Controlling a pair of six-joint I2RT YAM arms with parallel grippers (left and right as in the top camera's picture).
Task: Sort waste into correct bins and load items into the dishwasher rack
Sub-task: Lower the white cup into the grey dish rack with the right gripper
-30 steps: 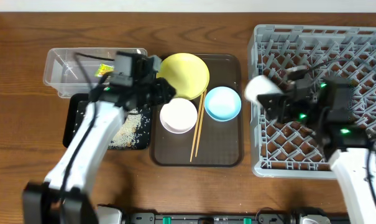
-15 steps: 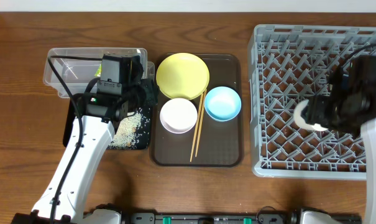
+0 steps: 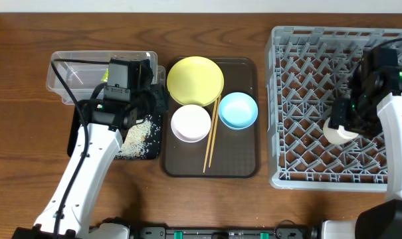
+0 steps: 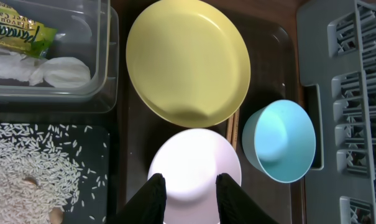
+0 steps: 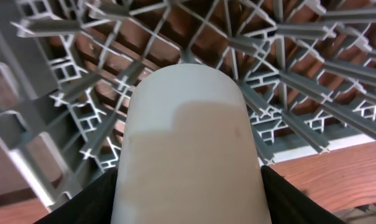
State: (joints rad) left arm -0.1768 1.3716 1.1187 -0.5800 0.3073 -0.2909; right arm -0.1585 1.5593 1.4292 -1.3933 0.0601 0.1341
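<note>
My right gripper [image 5: 188, 208] is shut on the small white cup [image 5: 188, 137], held over the pegs of the grey dishwasher rack [image 5: 293, 56]. From overhead the cup [image 3: 338, 133] hangs just below the rack's [image 3: 300, 60] centre. The left gripper [image 4: 189, 186] is open and empty, tilted toward the white bowl [image 4: 194, 158]. Beside that bowl lie the yellow plate [image 4: 188, 62], the light blue bowl [image 4: 279, 141] and the chopsticks [image 3: 210, 136]. The snack wrapper [image 4: 20, 31] lies in the clear tub [image 4: 104, 56]. Rice [image 4: 26, 168] covers the black tray [image 4: 107, 143].
The plate, both bowls and the chopsticks rest on a dark brown serving tray [image 3: 240, 162] between the bins and the rack. A crumpled white tissue [image 4: 60, 71] lies in the clear tub. The left arm [image 3: 88, 159] reaches over the black tray.
The right gripper carried the cup from the rack's left edge to just below its centre. The left arm shifted a little left, then stayed still.
</note>
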